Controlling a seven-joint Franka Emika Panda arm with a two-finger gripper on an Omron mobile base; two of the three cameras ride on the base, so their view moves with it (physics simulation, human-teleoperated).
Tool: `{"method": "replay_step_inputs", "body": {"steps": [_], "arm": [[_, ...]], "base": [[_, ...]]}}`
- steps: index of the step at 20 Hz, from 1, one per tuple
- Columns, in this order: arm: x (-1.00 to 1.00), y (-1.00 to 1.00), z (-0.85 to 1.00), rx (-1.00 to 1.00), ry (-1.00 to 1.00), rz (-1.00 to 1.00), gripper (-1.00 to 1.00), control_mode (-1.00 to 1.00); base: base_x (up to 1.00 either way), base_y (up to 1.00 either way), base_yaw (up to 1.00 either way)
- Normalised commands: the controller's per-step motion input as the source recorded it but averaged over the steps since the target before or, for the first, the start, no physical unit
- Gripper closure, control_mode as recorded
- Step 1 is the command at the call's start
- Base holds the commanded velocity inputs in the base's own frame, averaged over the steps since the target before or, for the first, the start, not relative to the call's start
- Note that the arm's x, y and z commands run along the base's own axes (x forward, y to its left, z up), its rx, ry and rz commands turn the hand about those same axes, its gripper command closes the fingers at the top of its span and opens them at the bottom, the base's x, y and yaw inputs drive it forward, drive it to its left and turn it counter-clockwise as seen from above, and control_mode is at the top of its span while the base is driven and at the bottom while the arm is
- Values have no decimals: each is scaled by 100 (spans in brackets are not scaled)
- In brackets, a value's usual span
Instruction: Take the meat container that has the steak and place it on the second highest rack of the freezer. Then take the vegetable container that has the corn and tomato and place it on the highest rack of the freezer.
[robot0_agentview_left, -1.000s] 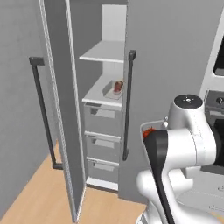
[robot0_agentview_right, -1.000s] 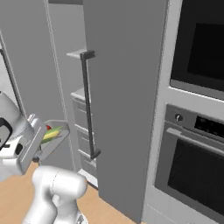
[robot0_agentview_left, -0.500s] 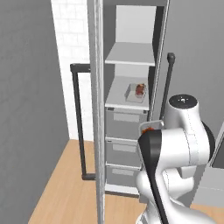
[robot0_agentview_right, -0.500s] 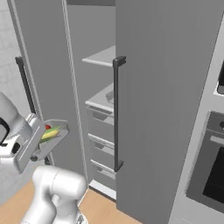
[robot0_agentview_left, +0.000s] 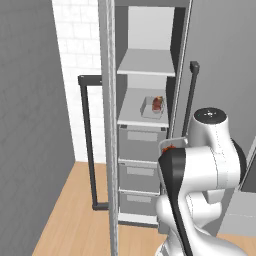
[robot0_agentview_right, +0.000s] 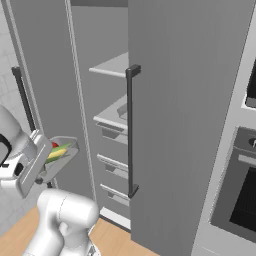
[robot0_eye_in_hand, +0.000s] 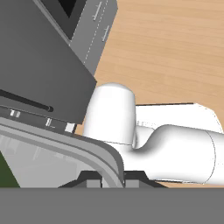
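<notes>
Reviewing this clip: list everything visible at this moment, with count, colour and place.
meat container: one, clear with a red-brown steak, on the second highest rack of the freezer.
vegetable container: one, grey, holding yellow-green corn and a red tomato, clamped by its rim in the gripper in front of the freezer.
freezer racks: two, light grey, upper part of the open freezer; the highest one is bare.
freezer drawers: three, grey, stacked below the racks.
freezer doors: two, grey, with dark vertical handles, the left one swung open, the right one shut.
oven: one, grey with dark glass, right of the freezer.
floor: light wood.
gripper: one, dark fingertips, shut on the container rim.
</notes>
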Motion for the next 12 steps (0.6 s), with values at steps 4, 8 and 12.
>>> {"method": "replay_step_inputs", "body": {"steps": [4,8,12], "arm": [[0,0,0,0,0,0,100,100],[0,0,0,0,0,0,100,100],[0,0,0,0,0,0,100,100]], "base": [[28,-14,-3],[36,-37,13],[44,-38,22]]}}
